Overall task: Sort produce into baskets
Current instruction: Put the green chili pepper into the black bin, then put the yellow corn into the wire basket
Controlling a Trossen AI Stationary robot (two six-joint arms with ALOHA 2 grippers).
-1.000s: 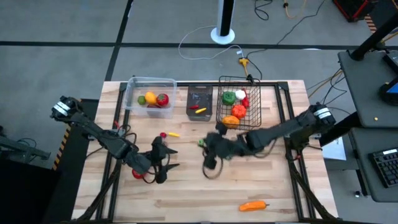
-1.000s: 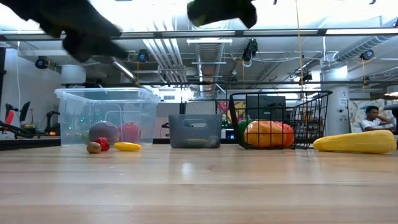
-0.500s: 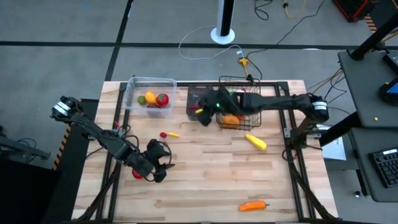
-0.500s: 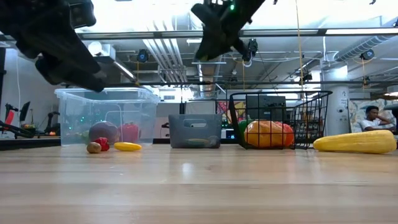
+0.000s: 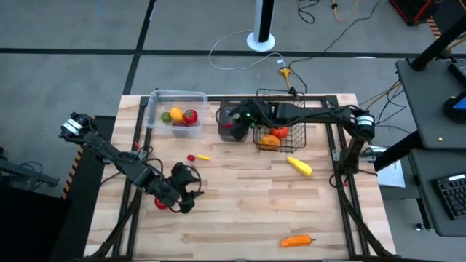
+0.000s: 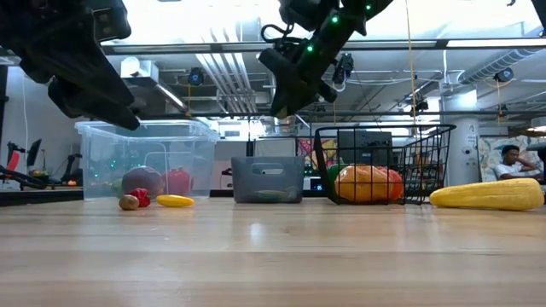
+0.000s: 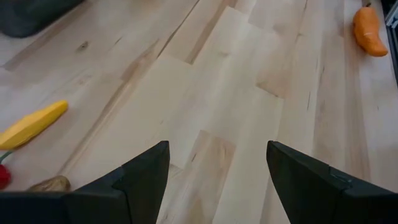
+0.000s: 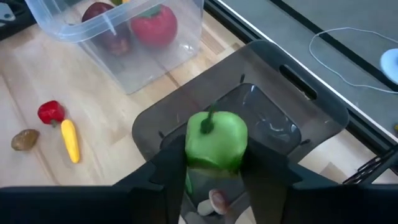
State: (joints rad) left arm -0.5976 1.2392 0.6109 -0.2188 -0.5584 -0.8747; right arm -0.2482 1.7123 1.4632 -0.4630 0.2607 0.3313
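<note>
My right gripper (image 5: 237, 120) is shut on a green pepper (image 8: 216, 140) high over the small dark bin (image 5: 233, 110), which holds a red and a yellow piece. It also shows in the low view (image 6: 288, 81). The clear tub (image 5: 175, 102) holds yellow, green and red fruit. The wire basket (image 5: 280, 102) holds green, white, red and orange pieces. My left gripper (image 5: 191, 191) is open and empty, low over the table's left middle, its fingers apart over bare wood (image 7: 217, 180). My right gripper pinches the green pepper by its two opposite sides (image 8: 189, 149) between its two fingers (image 8: 168, 177). The fingers slant down from the table's right. The pepper is lifted clear above the dark bin, its stem (image 8: 208, 121) turned toward the wrist camera.
A yellow piece (image 5: 299, 166) lies right of centre and an orange one (image 5: 296, 240) near the front edge. A small red and a yellow piece (image 5: 196, 156) lie before the tub. A red piece (image 5: 160, 204) lies by my left gripper.
My right gripper has gone from the table's middle toward the far edge with the green pepper, and now hangs over the dark bin. The yellow piece that it stood over now shows on the table.
</note>
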